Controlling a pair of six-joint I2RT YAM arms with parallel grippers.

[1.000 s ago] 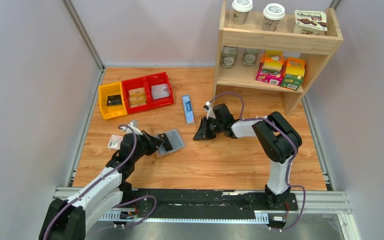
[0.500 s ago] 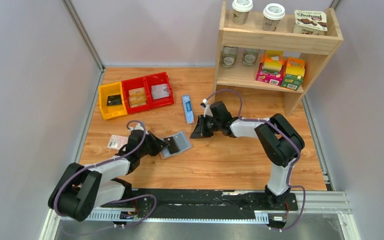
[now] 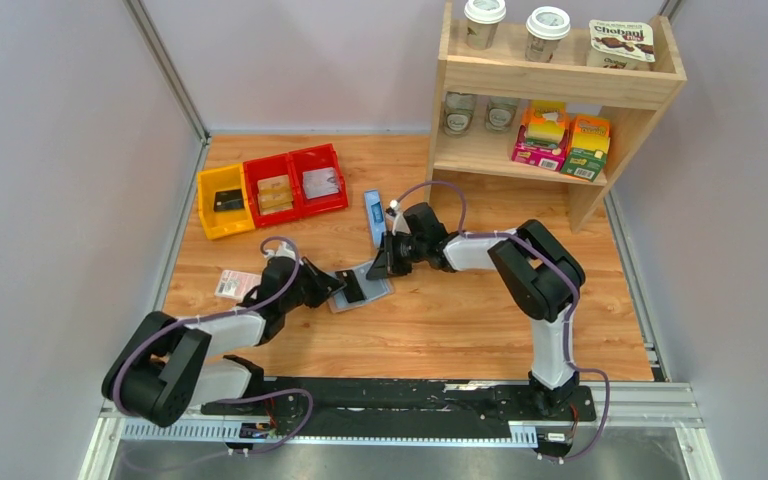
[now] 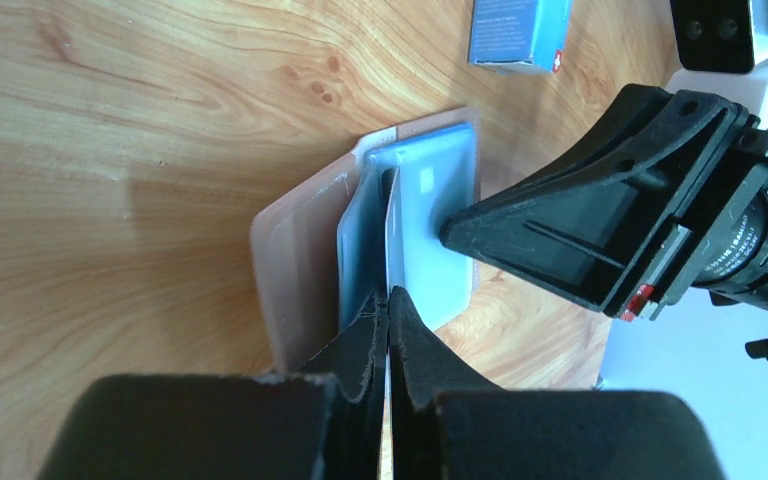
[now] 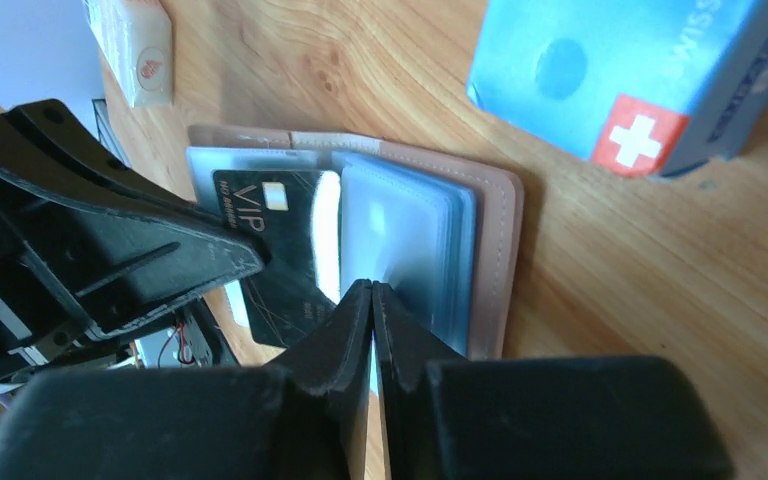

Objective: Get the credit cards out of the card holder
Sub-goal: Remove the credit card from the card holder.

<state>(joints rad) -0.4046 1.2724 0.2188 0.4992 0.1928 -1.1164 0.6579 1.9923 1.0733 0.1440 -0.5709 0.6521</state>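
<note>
Shows the tan card holder [image 3: 378,291] lying open on the table [image 3: 460,320], pinned at its pale blue lining by the clenched, seemingly empty right hand [image 5: 372,288], probably to steady it against the left hand [image 4: 388,298], clenched on a black VIP credit card [image 5: 285,225] over its other half.

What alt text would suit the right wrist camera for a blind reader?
An open card holder lies on a wooden table, a black card marked VIP showing in one half. The right gripper, shut, points at its middle; the left gripper meets the card.
</note>
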